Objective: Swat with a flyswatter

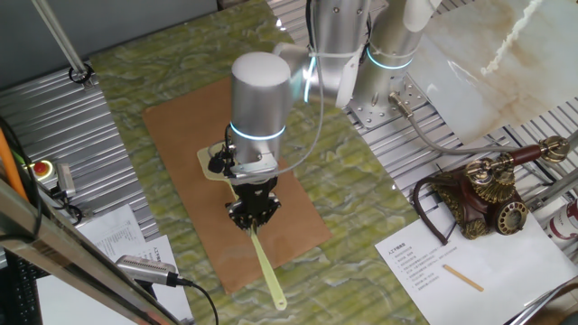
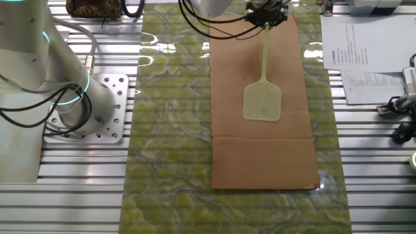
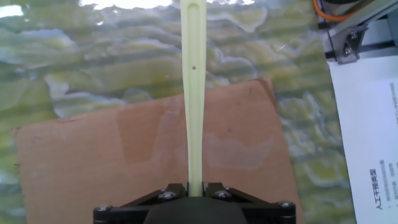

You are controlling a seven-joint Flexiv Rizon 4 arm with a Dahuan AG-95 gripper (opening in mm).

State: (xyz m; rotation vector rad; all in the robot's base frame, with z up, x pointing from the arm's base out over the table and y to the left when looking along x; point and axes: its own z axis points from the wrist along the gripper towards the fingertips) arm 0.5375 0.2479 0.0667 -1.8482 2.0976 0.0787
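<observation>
One claw (image 2: 266,18) is working here, its fingers pinching tight on the handle of the flyswatter (image 2: 263,91). In the other fixed view the swatter's long axis is running down the frame from the claw, its mesh head lying over the brown board (image 2: 260,156) at centre.

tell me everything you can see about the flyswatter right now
The pale yellow-green plastic flyswatter has a long, thin, flat handle and a small squarish mesh head. The black two-finger gripper is shut on the handle partway along, and the handle's free end, with a small hole, sticks out past the edge of the brown cardboard board. The head is over the middle of the board; whether it touches cannot be told.
</observation>
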